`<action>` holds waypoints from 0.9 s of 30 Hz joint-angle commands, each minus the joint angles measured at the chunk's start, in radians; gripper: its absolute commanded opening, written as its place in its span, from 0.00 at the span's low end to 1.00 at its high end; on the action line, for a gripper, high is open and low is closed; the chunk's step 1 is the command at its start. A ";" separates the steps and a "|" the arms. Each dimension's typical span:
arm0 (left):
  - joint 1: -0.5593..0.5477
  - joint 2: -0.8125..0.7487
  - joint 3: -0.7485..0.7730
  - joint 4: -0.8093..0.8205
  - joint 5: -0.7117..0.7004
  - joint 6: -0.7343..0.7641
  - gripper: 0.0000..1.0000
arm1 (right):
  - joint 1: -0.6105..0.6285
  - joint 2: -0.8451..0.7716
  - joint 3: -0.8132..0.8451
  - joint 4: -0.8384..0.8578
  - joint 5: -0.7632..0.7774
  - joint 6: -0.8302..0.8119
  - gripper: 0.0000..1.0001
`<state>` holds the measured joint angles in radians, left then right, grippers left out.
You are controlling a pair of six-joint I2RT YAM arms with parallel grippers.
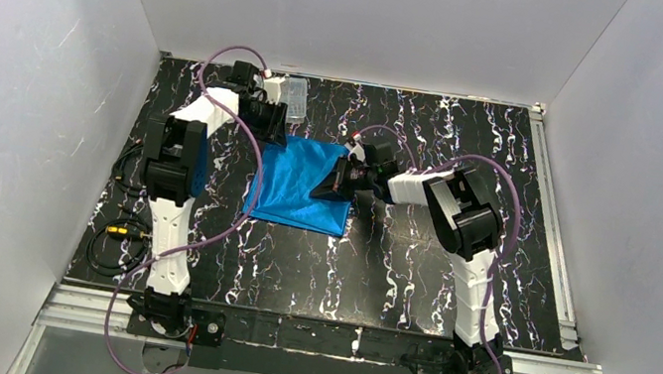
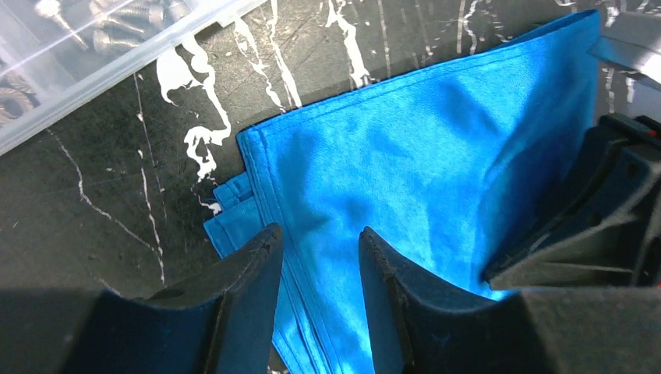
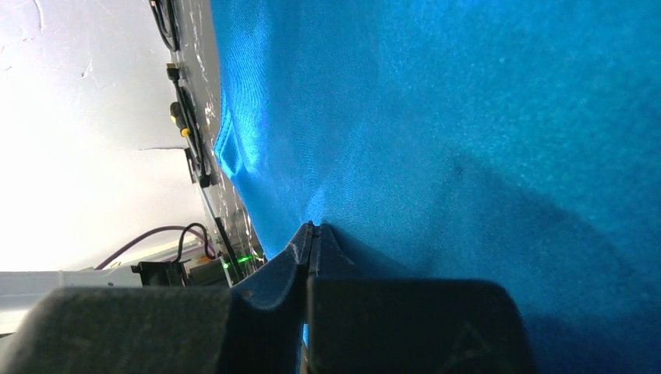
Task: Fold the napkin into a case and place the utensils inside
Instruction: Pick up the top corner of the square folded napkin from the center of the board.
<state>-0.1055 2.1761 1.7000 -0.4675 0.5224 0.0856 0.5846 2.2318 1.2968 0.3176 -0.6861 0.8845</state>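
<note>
The black marbled table (image 1: 416, 261) carries the napkin (image 1: 291, 196) between the two arms, a little left of the middle and toward the far side. It is bright blue with a slight shine, and it is already folded into several layers. In the left wrist view the hemmed edges are stacked like steps at its far-left corner. The right gripper (image 3: 312, 234) is at the right edge of the napkin. Its jaws are fully closed on a fold of the cloth, which rises in a small ridge to the tips. The left gripper (image 2: 318, 261) hangs over the far-left corner with its jaws apart and nothing between them. The stepped edges run from the corner under its left finger (image 2: 253, 269), so the cloth lies directly below the jaws. I judge that the next fold depends on this: the left arm is nearer to the free layered edge, while the right arm keeps the opposite side. The clear box (image 2: 86, 74) stands just beyond the corner, apart from the cloth. Its contents are small metal screws or bolts.
</note>
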 commanded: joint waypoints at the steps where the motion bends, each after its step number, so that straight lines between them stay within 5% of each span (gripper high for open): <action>1: -0.010 0.037 0.045 -0.015 -0.031 0.000 0.39 | 0.000 0.016 -0.030 0.053 -0.017 0.009 0.01; 10: -0.013 0.065 0.085 -0.020 -0.064 -0.007 0.34 | 0.001 0.033 -0.054 0.134 -0.048 0.053 0.01; 15: -0.013 0.045 0.051 0.013 -0.015 -0.028 0.19 | 0.002 0.041 -0.054 0.150 -0.055 0.062 0.01; 27: -0.014 -0.016 0.014 0.052 0.027 -0.030 0.03 | 0.000 0.049 -0.050 0.150 -0.051 0.062 0.01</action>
<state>-0.1154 2.2471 1.7267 -0.4175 0.5133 0.0521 0.5838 2.2543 1.2507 0.4557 -0.7376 0.9543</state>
